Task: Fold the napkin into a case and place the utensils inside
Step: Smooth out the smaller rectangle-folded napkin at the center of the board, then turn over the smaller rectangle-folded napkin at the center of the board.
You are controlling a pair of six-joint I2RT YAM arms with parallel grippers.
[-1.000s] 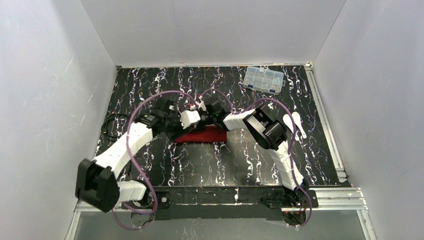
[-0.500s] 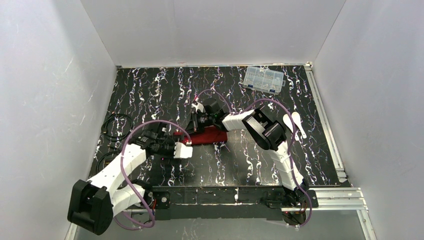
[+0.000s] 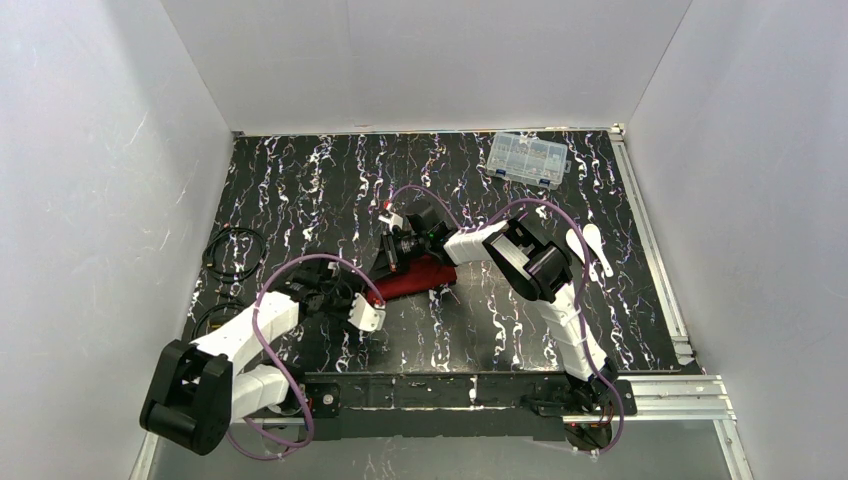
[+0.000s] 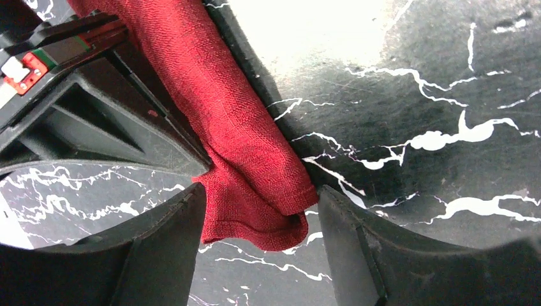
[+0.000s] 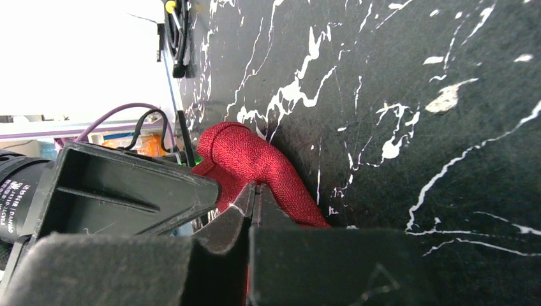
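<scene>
The napkin (image 3: 420,278) was a plain deep red. The table (image 3: 300,190) was black, streaked all over with white marble veins. The spoons (image 3: 588,245) were white, the box (image 3: 525,160) clear, the arms (image 3: 240,330) white with black joints, and their cables (image 3: 318,258) purple.

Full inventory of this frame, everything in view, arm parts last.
napkin: 1, deep red, folded into a strip, mid-table
utensils: 2, white, on the table to the right of the right arm
compartment box: 1, clear plastic, far right corner
cable: 2 coils, black, left edge of the table
table: 1, black with white veins
left gripper: 1, black, open, at the napkin's end
right gripper: 1, black, shut on the napkin
</scene>
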